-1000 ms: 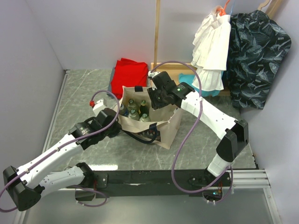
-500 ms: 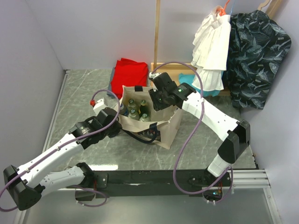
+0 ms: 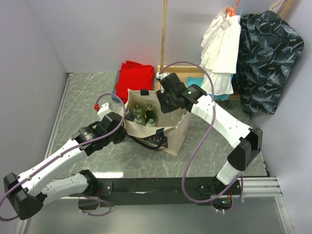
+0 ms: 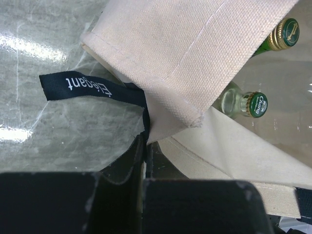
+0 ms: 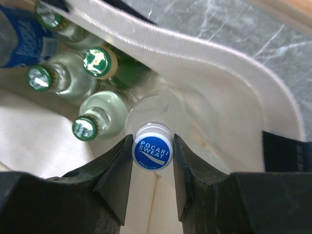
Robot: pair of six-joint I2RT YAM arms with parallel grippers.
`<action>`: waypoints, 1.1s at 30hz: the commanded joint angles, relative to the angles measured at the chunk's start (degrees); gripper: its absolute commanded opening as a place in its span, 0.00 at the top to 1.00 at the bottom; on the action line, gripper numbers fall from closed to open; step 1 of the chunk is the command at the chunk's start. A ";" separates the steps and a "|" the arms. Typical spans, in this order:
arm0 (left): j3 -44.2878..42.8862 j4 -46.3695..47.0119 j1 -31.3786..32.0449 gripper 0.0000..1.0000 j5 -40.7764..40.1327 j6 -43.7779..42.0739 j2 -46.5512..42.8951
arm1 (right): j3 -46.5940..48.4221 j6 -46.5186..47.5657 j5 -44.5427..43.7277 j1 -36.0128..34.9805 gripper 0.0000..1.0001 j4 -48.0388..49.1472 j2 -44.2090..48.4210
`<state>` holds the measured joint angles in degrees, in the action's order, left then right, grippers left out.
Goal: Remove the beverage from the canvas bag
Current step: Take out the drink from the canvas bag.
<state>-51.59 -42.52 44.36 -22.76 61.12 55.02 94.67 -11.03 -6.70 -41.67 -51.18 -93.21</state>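
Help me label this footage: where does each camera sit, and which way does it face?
Top external: above and behind the bases, looking down at the table; left arm and right arm reach the canvas bag.
Left wrist: faces the bag's rim; left gripper pinches it.
Right wrist: looking down into the bag; right gripper clamps the Pocari Sweat bottle.
Shared: green-capped bottles appear in both wrist views.
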 commanded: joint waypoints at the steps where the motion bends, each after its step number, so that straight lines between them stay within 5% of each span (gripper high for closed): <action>1: -0.61 -4.59 0.38 0.98 0.35 -1.53 -0.09 | 6.40 -0.05 -2.18 -0.52 1.00 3.89 4.09; 33: -1.32 -1.86 0.38 0.99 0.44 -3.47 0.78 | 30.39 1.89 -8.77 -2.10 1.00 -6.12 5.06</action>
<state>-51.79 -41.34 44.36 -23.05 59.48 55.46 117.27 -10.31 -12.08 -43.20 -60.93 -90.87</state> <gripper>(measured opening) 0.040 0.422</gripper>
